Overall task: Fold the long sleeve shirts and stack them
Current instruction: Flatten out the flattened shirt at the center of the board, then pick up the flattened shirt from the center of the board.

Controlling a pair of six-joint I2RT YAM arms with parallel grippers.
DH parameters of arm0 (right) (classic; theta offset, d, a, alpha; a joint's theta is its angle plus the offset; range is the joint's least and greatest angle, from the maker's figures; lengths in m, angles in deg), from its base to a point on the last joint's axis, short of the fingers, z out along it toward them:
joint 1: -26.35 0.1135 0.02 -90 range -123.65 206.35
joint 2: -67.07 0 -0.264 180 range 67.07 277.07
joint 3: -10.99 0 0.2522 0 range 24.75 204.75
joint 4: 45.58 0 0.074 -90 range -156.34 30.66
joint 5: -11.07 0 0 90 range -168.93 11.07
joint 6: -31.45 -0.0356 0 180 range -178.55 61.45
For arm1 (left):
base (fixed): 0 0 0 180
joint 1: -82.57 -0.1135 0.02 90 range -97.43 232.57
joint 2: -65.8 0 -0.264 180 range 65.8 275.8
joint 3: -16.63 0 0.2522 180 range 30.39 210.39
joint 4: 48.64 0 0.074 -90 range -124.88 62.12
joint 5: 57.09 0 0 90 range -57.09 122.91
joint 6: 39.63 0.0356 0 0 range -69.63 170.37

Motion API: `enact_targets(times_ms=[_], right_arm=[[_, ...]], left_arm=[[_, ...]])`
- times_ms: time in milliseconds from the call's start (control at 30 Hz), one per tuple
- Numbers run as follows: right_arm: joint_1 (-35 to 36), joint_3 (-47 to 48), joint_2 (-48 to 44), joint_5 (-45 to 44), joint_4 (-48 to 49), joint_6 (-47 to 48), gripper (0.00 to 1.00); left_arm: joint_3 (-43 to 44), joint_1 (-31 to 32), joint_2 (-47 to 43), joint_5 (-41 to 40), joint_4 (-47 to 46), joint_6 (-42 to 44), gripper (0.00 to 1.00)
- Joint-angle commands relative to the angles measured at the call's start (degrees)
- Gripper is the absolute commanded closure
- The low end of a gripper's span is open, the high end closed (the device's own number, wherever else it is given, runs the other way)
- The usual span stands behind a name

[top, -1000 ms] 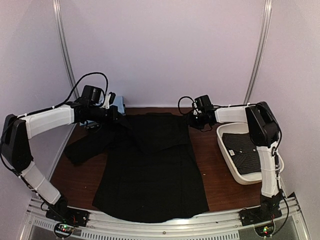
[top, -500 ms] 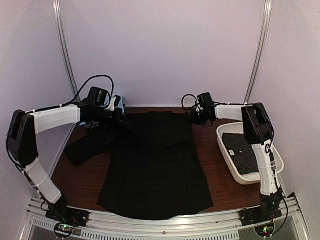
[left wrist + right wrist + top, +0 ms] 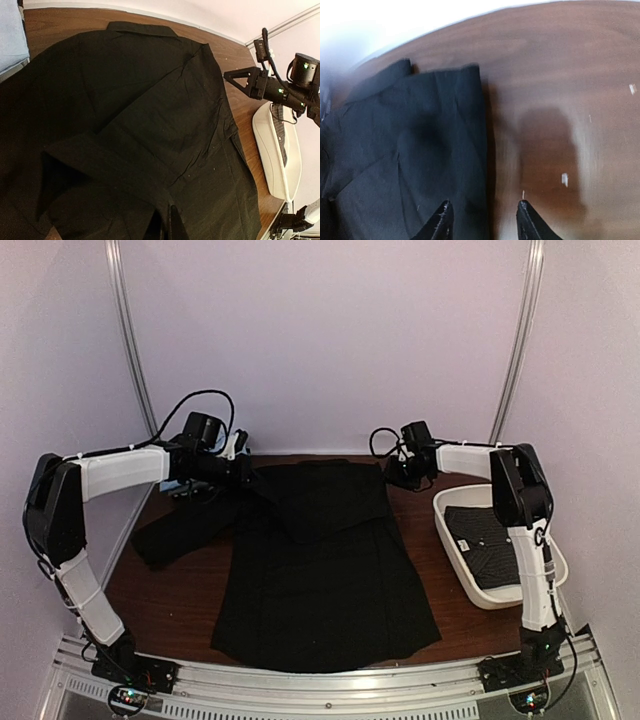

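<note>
The tabletop [image 3: 455, 625] is carrying 1 plain black shirt [image 3: 320, 560], which is lying spread across its middle, collar at the far edge, 1 sleeve trailing toward the left edge. A white tray [image 3: 443, 525] at the right edge is holding 1 folded dotted shirt [image 3: 488, 545]. The left gripper [image 3: 166, 226], fingers pressed together, is pinching a raised fold of the black shirt. The right gripper [image 3: 485, 222] is hovering over the shirt's far-right corner, fingers spread. A pale blue item [image 3: 10, 40] is lying at the far-left corner.
</note>
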Motion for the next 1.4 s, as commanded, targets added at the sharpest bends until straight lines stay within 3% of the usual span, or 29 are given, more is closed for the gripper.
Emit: enact_targets(times_ms=[0, 567, 1133, 1367], right_arm=[[2.6, -7.5, -13.7, -2.5, -1.3, 1.9, 0.50], [15.4, -45.3, -43.3, -10.5, 3.7, -7.1, 0.42], [31.0, -69.1, -65.4, -14.2, -9.5, -26.8, 0.43], [37.2, -76.0, -71.1, -12.5, -13.9, -35.1, 0.49]], left_arm=[[1.7, 0.5, 0.3, 2.2, -2.4, -0.1, 1.00], [-2.0, 0.9, -3.7, 8.1, -0.4, 1.0, 1.00], [-2.6, 1.1, -4.9, 8.0, -0.3, 1.6, 1.00], [-2.5, 1.1, -4.8, 7.3, -0.5, 1.1, 1.00]])
